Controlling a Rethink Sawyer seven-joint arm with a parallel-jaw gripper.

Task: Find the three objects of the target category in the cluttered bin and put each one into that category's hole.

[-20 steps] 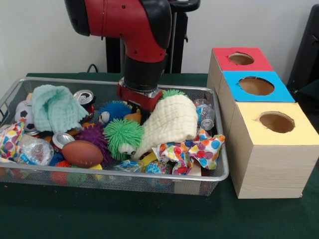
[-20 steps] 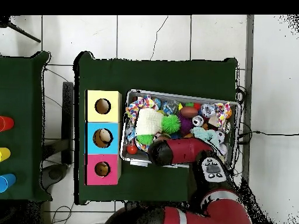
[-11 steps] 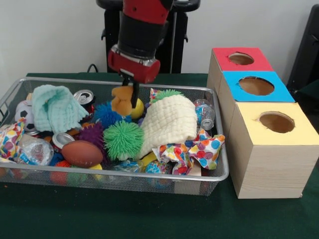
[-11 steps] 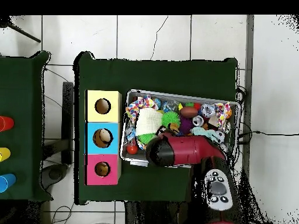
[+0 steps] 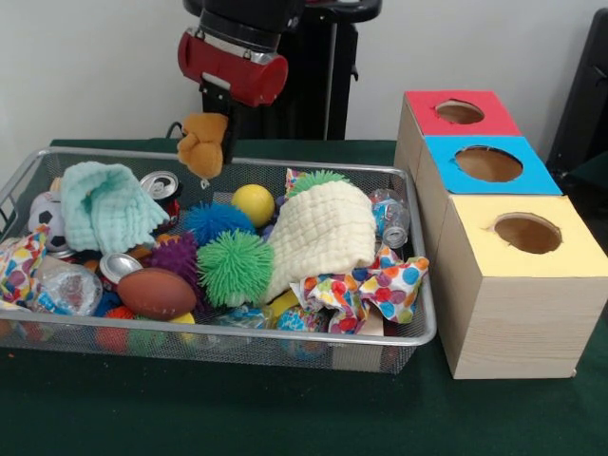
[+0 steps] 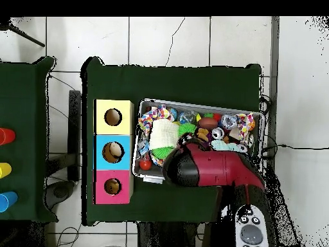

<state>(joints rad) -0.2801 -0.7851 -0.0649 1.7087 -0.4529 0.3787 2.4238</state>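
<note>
My gripper (image 5: 215,133) hangs above the back left part of the wire bin (image 5: 285,338), shut on an orange-brown plush toy (image 5: 202,144) that dangles clear of the clutter. In the overhead view the plush toy (image 6: 203,134) peeks out beside the red arm (image 6: 212,168), which hides the gripper. To the right in the front view stand three wooden boxes with a round hole each: red (image 5: 427,122), blue (image 5: 445,173) and yellow (image 5: 475,249).
The bin holds a cream cloth (image 5: 323,233), mint cloth (image 5: 106,207), green (image 5: 235,267), blue (image 5: 214,220) and purple (image 5: 176,256) spiky balls, a yellow ball (image 5: 253,204), a football (image 5: 157,293), soda cans (image 5: 160,184) and a dotted cloth (image 5: 366,285).
The gripper came up out of the bin with the plush toy in it, rising and shifting left in the front view. The yellow ball and blue spiky ball are now uncovered.
</note>
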